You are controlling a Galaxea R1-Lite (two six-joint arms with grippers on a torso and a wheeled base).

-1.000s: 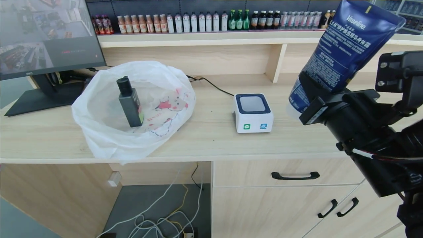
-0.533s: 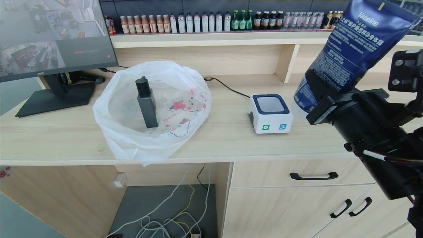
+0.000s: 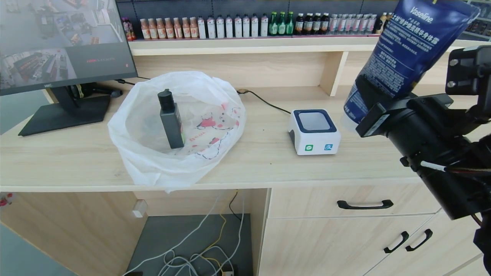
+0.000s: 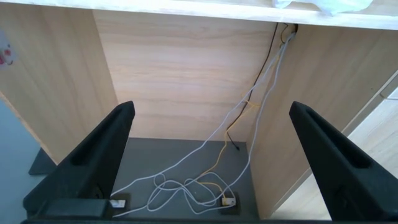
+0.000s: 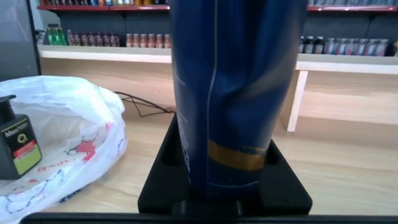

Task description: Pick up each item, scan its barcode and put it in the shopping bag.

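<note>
My right gripper (image 3: 365,110) clamps the blue tube (image 3: 406,50), right of the scanner (image 3: 313,131); next I must present its barcode to the window. Left gripper (image 4: 211,112) hangs open.

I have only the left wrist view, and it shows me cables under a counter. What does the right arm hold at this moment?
Observer: The right end effector is shut on a blue tube, raised above the counter.
Operator: Where is the scanner from there?
Observer: The white scanner sits on the counter, lower than the tube and to the robot's left of it.
Operator: Is the bag empty?
Observer: No, a dark bottle stands inside the white bag.
</note>
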